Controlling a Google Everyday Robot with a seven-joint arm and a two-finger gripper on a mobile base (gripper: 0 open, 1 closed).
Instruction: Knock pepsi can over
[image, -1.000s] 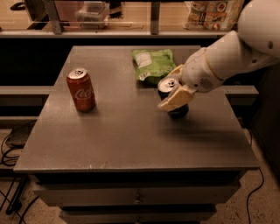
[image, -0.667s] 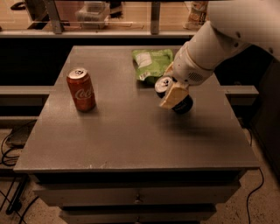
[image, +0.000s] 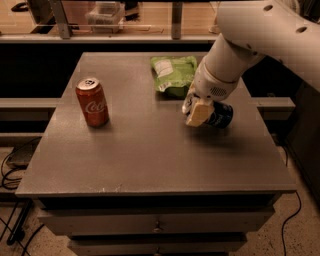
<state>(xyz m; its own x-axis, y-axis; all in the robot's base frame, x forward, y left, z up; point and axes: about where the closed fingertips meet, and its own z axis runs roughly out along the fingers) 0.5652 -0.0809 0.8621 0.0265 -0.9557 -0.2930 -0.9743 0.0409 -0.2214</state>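
The pepsi can (image: 220, 115) is dark blue and lies tipped on its side on the grey table (image: 150, 150), right of centre, its top end hidden behind my gripper. My gripper (image: 196, 112), with cream-coloured pads, is at the can's left end, just above the table. My white arm comes down from the upper right.
A red Coca-Cola can (image: 92, 101) stands upright at the left of the table. A green snack bag (image: 173, 73) lies at the back, just behind my gripper. The table's right edge is close to the pepsi can. Drawers sit below the front edge.
The pepsi can stood upright under my gripper; it now lies tipped over with its top to the left. My arm has swung up and leftward, the gripper staying at the can.
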